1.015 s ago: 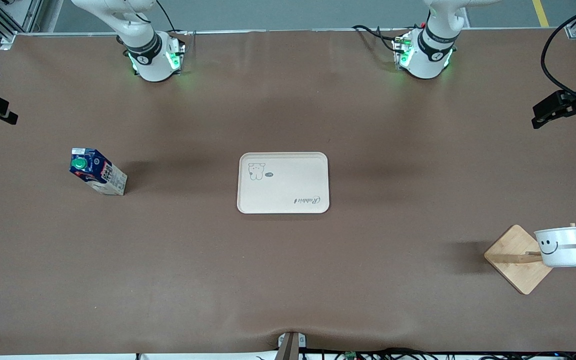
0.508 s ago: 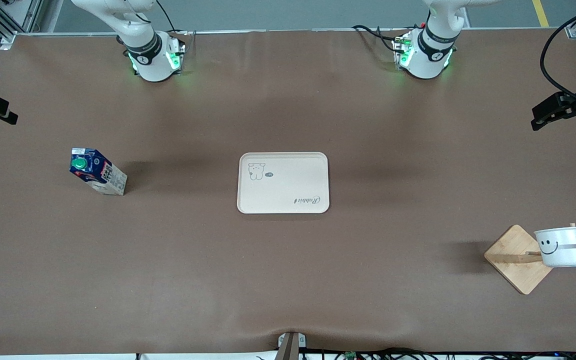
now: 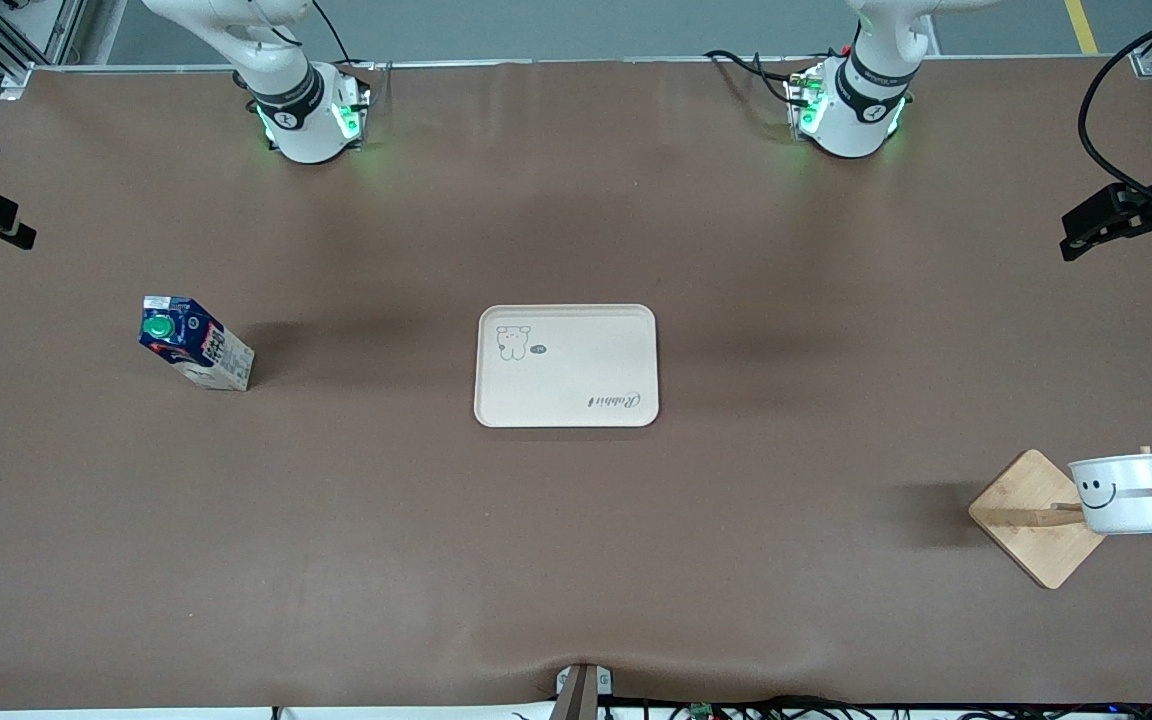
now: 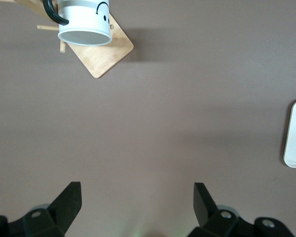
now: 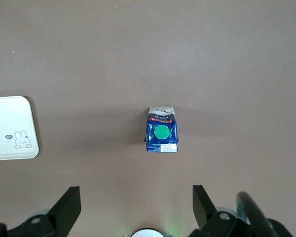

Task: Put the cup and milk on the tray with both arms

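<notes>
The cup [image 3: 1124, 494], white with a black smiley face and black handle, hangs on a peg of a wooden stand at the left arm's end of the table; it also shows in the left wrist view [image 4: 85, 22]. The milk [image 3: 194, 343], a dark-blue carton with a green cap, stands at the right arm's end and shows in the right wrist view [image 5: 162, 136]. The cream tray [image 3: 566, 366] lies bare mid-table. My left gripper [image 4: 137, 187] and right gripper [image 5: 136, 190] are open and empty, high over the table, at the side edges of the front view.
The square wooden stand base [image 3: 1036, 518] lies under the cup, near the table's edge. The arm bases [image 3: 308, 115] [image 3: 848, 110] stand along the table's edge farthest from the front camera. My black grippers [image 3: 1121, 215] stick in at both table ends.
</notes>
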`<state>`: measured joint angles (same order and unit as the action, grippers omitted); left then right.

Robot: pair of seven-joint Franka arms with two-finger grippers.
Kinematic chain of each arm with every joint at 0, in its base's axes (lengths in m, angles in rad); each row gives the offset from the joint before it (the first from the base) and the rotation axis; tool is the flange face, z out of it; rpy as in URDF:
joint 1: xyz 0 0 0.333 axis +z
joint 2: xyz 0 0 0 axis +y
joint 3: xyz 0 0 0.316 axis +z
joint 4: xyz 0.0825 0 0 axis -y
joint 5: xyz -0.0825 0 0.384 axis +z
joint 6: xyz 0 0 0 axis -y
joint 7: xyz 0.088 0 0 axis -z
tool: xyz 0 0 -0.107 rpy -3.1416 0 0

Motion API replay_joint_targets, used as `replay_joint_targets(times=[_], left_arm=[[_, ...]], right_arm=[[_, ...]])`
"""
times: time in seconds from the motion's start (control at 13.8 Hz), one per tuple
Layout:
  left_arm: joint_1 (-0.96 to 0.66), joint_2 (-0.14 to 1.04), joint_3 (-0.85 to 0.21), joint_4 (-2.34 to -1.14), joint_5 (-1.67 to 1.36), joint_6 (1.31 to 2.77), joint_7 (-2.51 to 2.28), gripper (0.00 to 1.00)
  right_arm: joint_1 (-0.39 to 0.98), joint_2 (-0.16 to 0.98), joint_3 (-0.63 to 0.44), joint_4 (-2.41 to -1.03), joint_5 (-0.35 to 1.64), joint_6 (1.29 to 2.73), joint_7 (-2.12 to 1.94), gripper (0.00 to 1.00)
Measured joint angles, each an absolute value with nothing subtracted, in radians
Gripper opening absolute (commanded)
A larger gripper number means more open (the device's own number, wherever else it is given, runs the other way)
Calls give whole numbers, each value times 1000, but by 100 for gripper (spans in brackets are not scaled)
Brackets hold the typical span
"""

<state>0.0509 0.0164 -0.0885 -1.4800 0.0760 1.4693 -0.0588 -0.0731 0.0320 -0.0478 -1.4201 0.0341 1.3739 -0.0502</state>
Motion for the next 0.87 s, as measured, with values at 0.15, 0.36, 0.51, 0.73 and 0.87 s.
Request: replay_joint_targets(times=[0.15, 0.36, 0.51, 0.73, 0.87], left_arm=[[52, 18, -88, -1479, 137, 1478, -60, 100], [55, 18, -86, -1474, 167, 1537, -59, 100], [56, 22, -84, -1462, 168, 1550, -59, 100], [53, 45, -85, -1444, 168, 1583, -66, 100], [51, 67, -87, -1449, 168, 1647, -99, 100]], right_arm=[[-73, 32, -48, -1420, 34, 1374, -50, 100], [-73, 32, -48, -1420, 34, 1374, -50, 100], [-73, 32, -48, -1420, 34, 1374, -50, 100], [-73, 32, -48, -1420, 34, 1374, -50, 100], [-73, 32, -48, -1420, 34, 1374, -50, 100]])
